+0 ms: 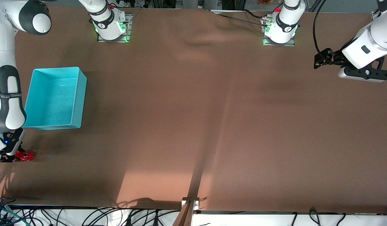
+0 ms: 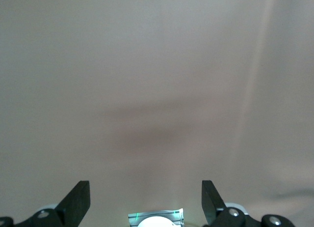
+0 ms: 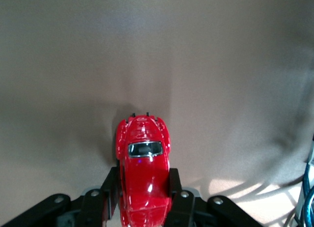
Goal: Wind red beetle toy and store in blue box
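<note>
Pinching the glossy, rounded red beetle toy by its flanks, right gripper closed on it, down on the brown cloth nearer the front camera than the smooth-walled turquoise blue box. Waiting over bare cloth at its own end, left gripper, black fingers spread apart.

Right arm reaching down low at its end of the table, right gripper at the table surface, fingers clamped on both sides of the red beetle toy. Left arm waiting, raised over its own end, left gripper spread wide, holding nothing.
</note>
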You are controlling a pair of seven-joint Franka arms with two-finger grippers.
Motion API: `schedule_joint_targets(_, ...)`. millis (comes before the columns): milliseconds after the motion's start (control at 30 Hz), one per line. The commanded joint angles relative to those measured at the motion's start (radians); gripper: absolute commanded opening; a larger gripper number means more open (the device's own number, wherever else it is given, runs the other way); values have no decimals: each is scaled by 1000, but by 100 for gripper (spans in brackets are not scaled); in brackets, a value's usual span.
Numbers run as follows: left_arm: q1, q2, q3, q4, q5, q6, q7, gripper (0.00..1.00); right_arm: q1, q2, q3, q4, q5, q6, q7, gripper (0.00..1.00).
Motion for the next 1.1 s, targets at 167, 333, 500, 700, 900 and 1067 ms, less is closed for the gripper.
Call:
schedule_joint_targets(167, -8, 92, 1, 121, -11, -4, -8, 100, -15, 7, 21, 42, 11, -100, -36, 15)
schedule_joint_targets(333, -8, 103, 2, 121, -11, -3, -8, 100, -15, -24, 18, 78, 10, -212, -34, 15)
schedule_joint_targets(500, -8, 106, 2, 121, -13, 11, -8, 100, -14, -42, 12, 131, 8, -329, -25, 15)
schedule_joint_targets(700, -8, 106, 2, 121, -13, 11, -8, 100, -12, -111, 6, 147, 7, -424, -24, 15)
schedule_joint_targets(900, -5, 106, 2, 120, -14, 11, -7, 100, -3, -209, 4, 147, -19, -563, -13, 15)
schedule_joint_targets(1067, -5, 106, 2, 121, -14, 11, -7, 100, 29, -280, 9, 145, -93, -700, 114, 15)
